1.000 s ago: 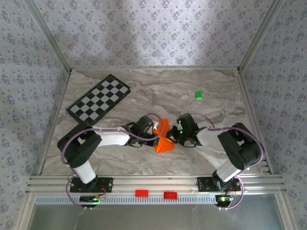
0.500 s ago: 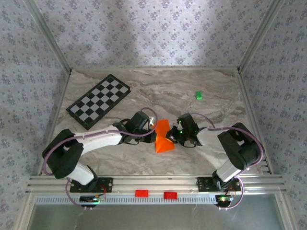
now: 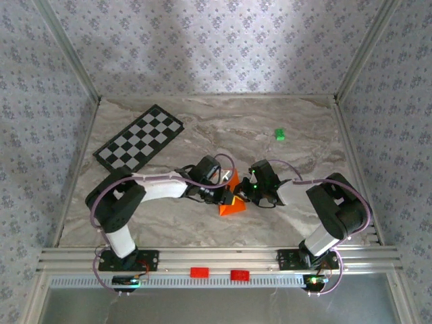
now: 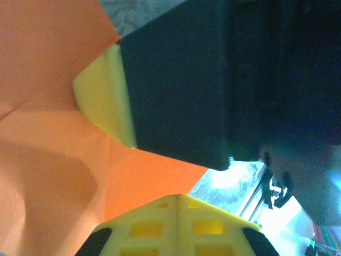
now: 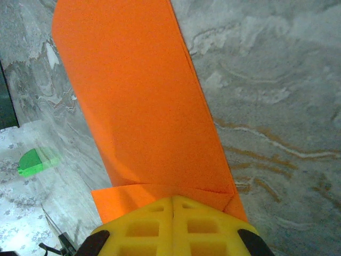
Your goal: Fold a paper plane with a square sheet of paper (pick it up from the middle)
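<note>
Left gripper (image 3: 226,193) and right gripper (image 3: 242,195), overhead: both pinched shut on folded orange paper (image 3: 233,206), right of and nearer than checkered board (image 3: 140,142); green block (image 3: 279,134) farther right. Left wrist: right gripper looms over paper. Right wrist: fingertips clamp paper's edge.

A grey marbled table (image 3: 283,223) carries folded orange paper (image 3: 233,206) between the left gripper (image 3: 225,192) and right gripper (image 3: 245,193), a small green block (image 3: 279,134) beyond the right gripper, and a checkered board (image 3: 140,142) well beyond the left gripper
</note>
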Motion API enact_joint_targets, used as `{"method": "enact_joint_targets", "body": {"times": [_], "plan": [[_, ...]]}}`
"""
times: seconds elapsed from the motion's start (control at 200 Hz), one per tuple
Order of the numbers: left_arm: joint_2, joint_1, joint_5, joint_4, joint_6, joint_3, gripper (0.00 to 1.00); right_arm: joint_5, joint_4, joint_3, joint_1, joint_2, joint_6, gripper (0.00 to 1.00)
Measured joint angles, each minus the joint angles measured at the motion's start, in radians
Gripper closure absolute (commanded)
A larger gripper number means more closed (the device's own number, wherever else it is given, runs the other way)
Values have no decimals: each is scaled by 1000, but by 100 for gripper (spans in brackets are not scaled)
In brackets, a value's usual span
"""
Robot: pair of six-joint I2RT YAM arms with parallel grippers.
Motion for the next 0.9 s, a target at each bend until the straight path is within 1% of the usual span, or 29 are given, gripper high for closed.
{"method": "enact_joint_targets", "body": {"times": [0.33, 0.74, 0.9], "plan": [[63, 0, 25, 26, -5, 5, 98, 0, 0, 0, 0, 0, 0, 100], [63, 0, 37, 127, -53, -91, 98, 0, 0, 0, 0, 0, 0, 100], [45, 0, 37, 132, -67, -95, 98, -1, 0, 0, 0, 1, 0, 100]]}}
